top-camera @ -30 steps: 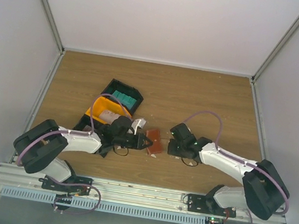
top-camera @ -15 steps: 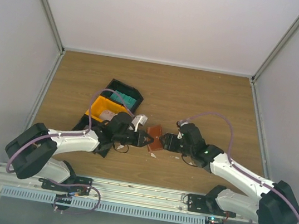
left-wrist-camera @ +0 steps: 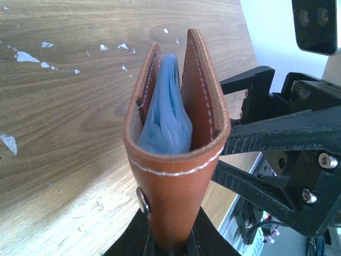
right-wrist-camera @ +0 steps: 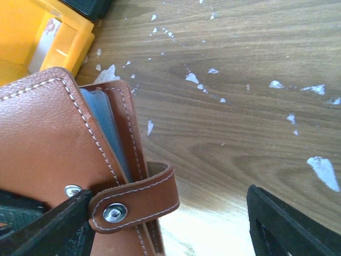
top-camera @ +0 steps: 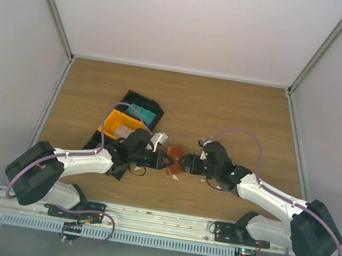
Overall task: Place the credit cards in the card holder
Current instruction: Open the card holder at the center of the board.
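The reddish-brown stitched leather card holder (left-wrist-camera: 178,160) is held over the middle of the wooden bench (top-camera: 238,112), pinched at one end by the nearly closed left jaws. The right jaws gape wide just right of it, holding nothing. The leather is probably light and floppy, so take a cover's free edge to spread it.

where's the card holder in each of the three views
top external: card holder at mid table, right of the yellow bin.
left wrist: card holder fills the middle, slightly open, blue lining inside.
right wrist: card holder at lower left, snap strap showing.
shared landmark: the wooden table, under it in all three.
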Motion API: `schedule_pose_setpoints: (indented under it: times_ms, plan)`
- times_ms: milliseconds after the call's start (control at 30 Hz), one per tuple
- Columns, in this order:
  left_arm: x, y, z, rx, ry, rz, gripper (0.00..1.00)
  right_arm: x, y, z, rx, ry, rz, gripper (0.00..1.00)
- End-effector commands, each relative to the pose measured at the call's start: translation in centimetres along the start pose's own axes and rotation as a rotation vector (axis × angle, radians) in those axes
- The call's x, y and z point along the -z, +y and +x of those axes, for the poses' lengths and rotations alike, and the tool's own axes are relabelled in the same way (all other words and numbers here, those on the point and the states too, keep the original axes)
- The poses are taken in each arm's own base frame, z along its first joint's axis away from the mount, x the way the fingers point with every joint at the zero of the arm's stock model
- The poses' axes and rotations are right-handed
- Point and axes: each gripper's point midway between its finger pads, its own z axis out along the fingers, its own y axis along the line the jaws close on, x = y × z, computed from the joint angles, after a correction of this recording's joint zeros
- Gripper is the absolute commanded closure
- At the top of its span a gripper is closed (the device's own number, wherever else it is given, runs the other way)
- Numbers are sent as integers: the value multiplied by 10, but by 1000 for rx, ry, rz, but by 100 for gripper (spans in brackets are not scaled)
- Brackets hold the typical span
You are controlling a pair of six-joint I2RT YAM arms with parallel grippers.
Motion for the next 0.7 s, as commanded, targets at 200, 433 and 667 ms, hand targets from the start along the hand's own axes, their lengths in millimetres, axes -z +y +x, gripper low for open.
schedule_pose_setpoints:
  times_ms: [200, 433, 667]
  plan:
    - [5, -9, -13, -49, -50, 12, 100, 0, 1, -7, 25, -13, 0, 72]
    - [6, -13, -18, -64, -52, 16, 100, -13, -9, -4, -25, 18, 31, 81]
    - [2, -10, -18, -56, -36, 24, 99, -12, -9, -18, -10, -27, 24, 99]
